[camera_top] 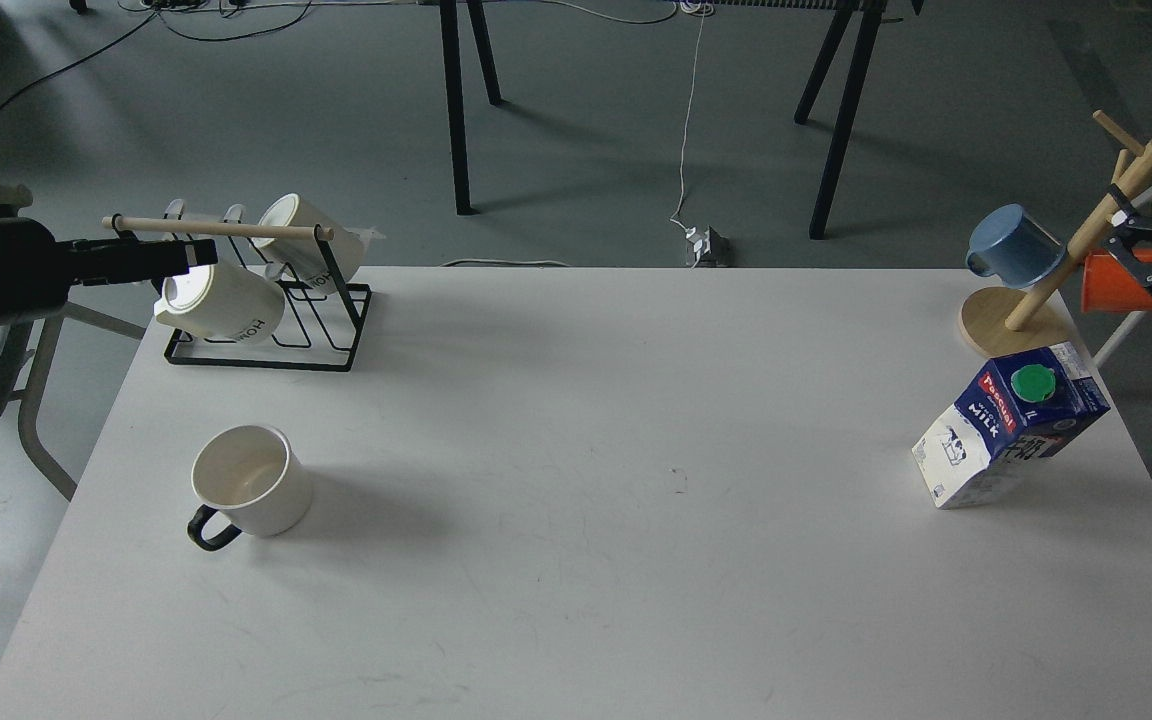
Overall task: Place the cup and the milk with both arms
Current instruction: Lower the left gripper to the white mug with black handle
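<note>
The cup point(254, 492), a white mug with a black loop handle at its front left, stands upright on the left part of the white table point(576, 500). The milk point(1011, 425), a blue and white carton with a green cap, stands near the table's right edge. My left gripper point(191, 257) is well behind the cup and above it, level with the mug rack. It is dark and seen side-on, and its fingers cannot be told apart. My right gripper point(1136, 250) is at the right edge by the wooden mug tree, behind the milk, with its jaws apart and empty.
A black wire rack point(266, 330) with a wooden bar holds two cream mugs at the back left. A wooden mug tree point(1026, 315) with a blue cup point(1016, 245) and an orange cup point(1116, 285) stands at the back right. Table legs and cables are on the floor beyond.
</note>
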### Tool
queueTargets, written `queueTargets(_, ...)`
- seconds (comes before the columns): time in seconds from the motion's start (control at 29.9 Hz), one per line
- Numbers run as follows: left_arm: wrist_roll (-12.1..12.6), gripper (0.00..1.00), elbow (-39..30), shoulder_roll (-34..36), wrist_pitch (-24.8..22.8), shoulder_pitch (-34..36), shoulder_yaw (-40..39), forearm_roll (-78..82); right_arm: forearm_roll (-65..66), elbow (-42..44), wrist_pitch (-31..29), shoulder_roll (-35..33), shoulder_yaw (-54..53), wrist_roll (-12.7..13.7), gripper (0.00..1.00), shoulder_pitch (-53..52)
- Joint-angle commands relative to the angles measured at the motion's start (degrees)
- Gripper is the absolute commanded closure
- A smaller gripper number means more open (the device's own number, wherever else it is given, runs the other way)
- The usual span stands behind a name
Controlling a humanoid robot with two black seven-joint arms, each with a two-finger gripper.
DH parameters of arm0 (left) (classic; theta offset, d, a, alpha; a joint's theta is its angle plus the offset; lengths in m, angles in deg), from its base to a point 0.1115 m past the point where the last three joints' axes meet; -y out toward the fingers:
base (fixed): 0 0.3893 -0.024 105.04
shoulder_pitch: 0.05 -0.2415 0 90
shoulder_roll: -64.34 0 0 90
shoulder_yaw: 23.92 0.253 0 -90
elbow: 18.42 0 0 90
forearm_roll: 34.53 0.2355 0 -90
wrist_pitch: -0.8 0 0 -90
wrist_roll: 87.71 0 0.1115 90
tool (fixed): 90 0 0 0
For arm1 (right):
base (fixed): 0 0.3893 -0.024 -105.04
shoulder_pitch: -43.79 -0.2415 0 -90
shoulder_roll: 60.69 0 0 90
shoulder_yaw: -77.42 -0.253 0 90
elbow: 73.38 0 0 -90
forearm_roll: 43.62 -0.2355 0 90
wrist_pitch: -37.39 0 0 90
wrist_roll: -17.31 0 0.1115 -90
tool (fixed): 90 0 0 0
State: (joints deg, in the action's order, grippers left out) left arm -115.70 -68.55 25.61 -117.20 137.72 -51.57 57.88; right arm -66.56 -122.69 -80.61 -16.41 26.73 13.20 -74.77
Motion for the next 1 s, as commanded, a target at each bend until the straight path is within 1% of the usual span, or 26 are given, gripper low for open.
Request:
queueTargets(0.0,-0.01,0.0,-2.41,-0.3,0.0,-0.13,3.12,0.4,0.0,0.0,0.0,0.02,-0.02,-0.01,0.01,0.27)
queueTargets(0.1,-0.01,0.0,-7.67,1.28,0.0,-0.22,7.08,1.54,0.0,0.0,0.0,0.02,-0.02,-0.01,0.01,0.35)
queueTargets(0.2,-0.01,0.0,-13.57,2.6,0.0,-0.14,11.56,6.45,0.0,0.0,0.0,-0.07,-0.02,0.07,0.01,0.62)
queueTargets(0.27,-0.01,0.0,-14.9,2.52,0.0,-0.14,12.97,10.4,0.0,0.0,0.0,-0.07,-0.02,-0.01,0.01,0.7)
queueTargets(0.4,-0.01,0.0,-14.82,1.99,0.0,-0.49,13.33,15.25,0.0,0.0,0.0,-0.16,-0.02,-0.01,0.01,1.14)
queueTargets(0.6,-0.01,0.0,-13.76,1.9,0.0,-0.66,13.33,15.61,-0.09,-0.09,0.0,-0.07,-0.02,-0.1,0.01,2.02)
queueTargets(0.8,-0.01,0.0,-9.72,1.73,0.0,-1.98,13.59,15.7,-0.09,-0.27,0.0,-0.07,-0.1,-0.19,0.01,2.02)
queueTargets(0.97,-0.01,0.0,-9.37,0.94,0.0,-2.42,14.21,15.7,-0.09,-0.27,0.0,-0.07,-0.19,-0.19,0.01,2.02)
